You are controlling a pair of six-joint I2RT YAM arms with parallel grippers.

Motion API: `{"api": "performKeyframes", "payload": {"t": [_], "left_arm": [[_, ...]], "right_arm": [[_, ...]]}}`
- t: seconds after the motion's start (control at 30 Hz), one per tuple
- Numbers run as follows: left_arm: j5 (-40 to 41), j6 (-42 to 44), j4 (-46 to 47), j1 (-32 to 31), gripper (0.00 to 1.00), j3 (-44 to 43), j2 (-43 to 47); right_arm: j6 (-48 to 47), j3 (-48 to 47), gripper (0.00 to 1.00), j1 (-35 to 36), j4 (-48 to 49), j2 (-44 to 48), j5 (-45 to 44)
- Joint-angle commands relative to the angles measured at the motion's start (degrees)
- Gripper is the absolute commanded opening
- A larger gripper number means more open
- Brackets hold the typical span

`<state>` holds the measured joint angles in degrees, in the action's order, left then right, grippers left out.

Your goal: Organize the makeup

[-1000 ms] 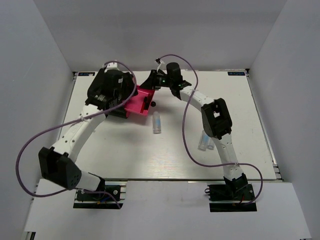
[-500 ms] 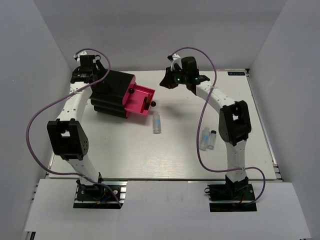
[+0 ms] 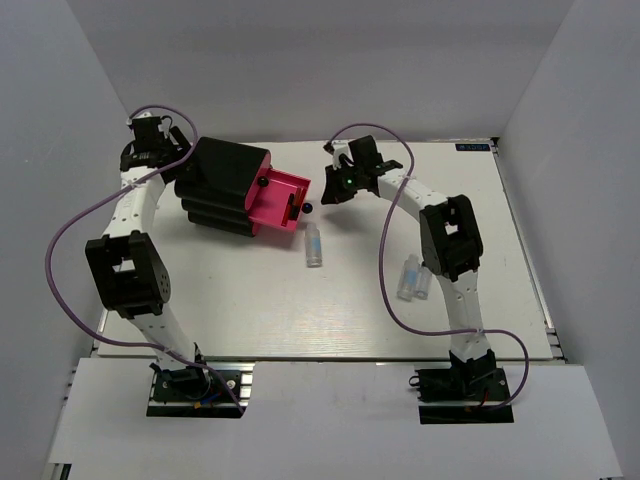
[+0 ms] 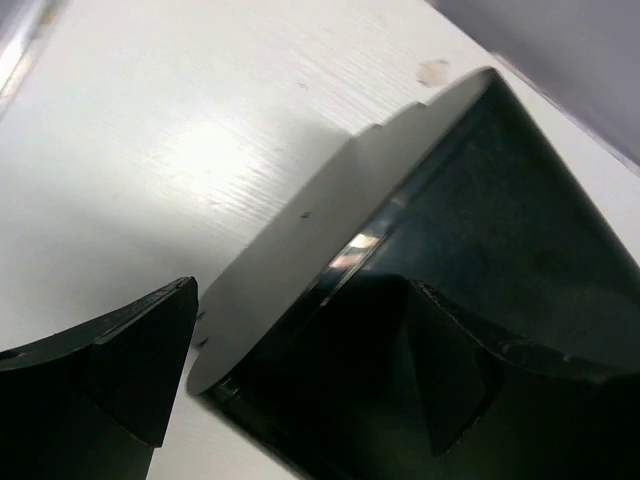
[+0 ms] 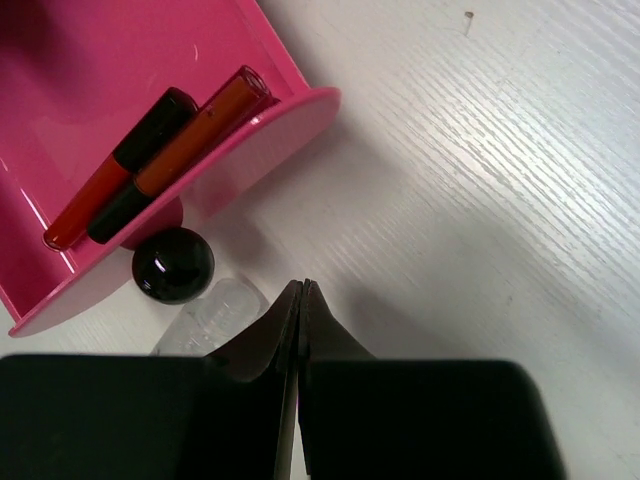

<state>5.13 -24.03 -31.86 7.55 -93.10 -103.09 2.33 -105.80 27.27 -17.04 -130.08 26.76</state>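
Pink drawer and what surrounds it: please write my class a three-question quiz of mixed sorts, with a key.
1. True or false: the pink drawer of the black box stands pulled out.
2. What lies inside the drawer, as the right wrist view shows it?
A. two slim sticks
B. an egg-shaped sponge
C. nothing
3. Fill in: the right gripper, close to the drawer's black knob, is ____.

Key: 1 true; 2 A; 3 shut.

table (image 3: 300, 310): white wood-grain | walls (image 3: 320, 60): plain grey, three sides | light: even
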Motion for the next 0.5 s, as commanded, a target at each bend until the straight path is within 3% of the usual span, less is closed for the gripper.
{"api": "performKeyframes", "payload": {"t": [0.0,0.47], "left_arm": [[-9.3,1.79,2.32,0.27,0.93,2.74,1.4],[-17.69,4.17,4.0,0.8,0.9,6.88,1.84]], "right_arm": [[-0.92,-4.23,0.0,0.42,-0.01,-1.13,2.15],[5.49,-12.06,0.0,5.43,9.55,-8.69,11.11]]}}
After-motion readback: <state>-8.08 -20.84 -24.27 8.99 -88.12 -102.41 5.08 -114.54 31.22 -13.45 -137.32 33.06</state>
